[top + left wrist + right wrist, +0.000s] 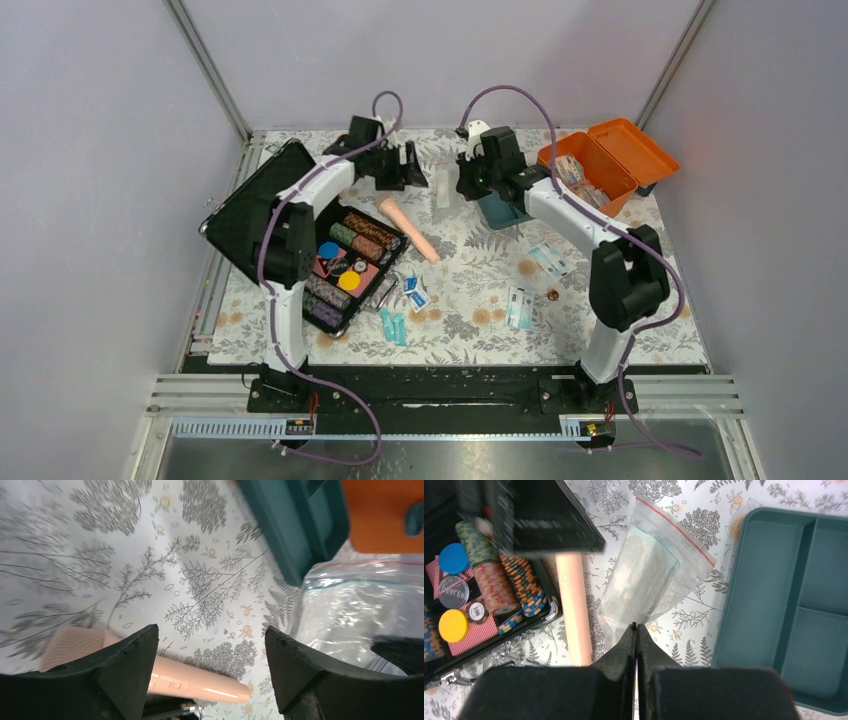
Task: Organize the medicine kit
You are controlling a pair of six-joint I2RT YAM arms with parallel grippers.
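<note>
The right gripper (635,626), clamped on the near corner of the clear bag (651,575), should probably carry the lifted bag to the orange box.

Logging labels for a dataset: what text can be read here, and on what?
"DEALER": grey disc in the chip case.
Perhaps "100": small round chip beside it, uncertain.
Pale print on a black surface above the case: blurred.
Packets on the table: too small to read.
</note>
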